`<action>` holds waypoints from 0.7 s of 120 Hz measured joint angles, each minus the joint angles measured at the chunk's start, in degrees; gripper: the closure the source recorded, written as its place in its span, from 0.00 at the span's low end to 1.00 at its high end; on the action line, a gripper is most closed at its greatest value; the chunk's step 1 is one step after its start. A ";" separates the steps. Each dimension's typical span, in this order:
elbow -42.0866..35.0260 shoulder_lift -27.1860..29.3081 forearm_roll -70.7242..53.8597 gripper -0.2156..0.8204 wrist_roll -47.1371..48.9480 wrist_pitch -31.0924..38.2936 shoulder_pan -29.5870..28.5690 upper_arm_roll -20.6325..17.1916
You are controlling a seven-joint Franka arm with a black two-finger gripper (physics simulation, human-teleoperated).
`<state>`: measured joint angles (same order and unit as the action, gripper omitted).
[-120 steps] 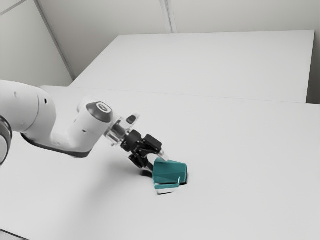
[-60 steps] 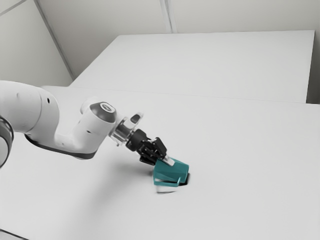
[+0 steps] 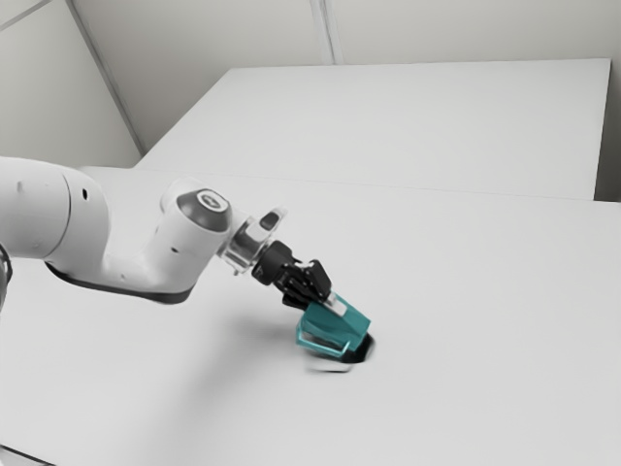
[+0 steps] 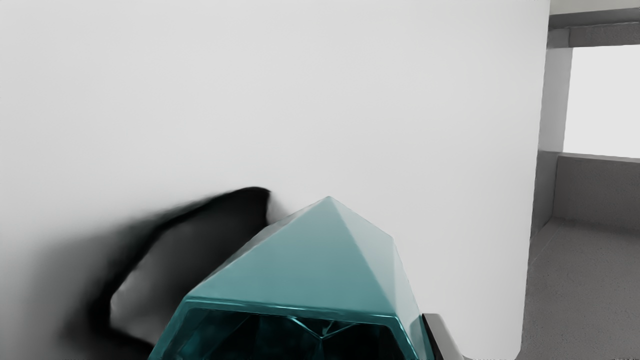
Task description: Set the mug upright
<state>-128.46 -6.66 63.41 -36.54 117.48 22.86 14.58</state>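
Exterior view: the teal faceted mug (image 3: 340, 325) is held tilted over the white worktop (image 3: 466, 320), its wall gripped by the black two-finger end effector (image 3: 328, 303); its base slants down and away from it.

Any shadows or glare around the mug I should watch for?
Wrist view: a black-edged shadow beside the teal faceted mug, whose interior is mostly dark, with thin glints along its rim; exterior view: softer grey shading on the white table, below the white robot arm.
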 joint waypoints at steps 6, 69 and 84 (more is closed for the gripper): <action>0.70 0.54 -2.00 0.95 0.30 0.28 -0.04 0.02; 7.20 3.74 -36.34 0.96 5.16 3.57 -0.75 2.65; 7.30 3.58 -45.22 0.96 7.53 4.28 -0.05 2.75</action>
<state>-121.16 -3.08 18.19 -29.01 121.76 22.81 17.34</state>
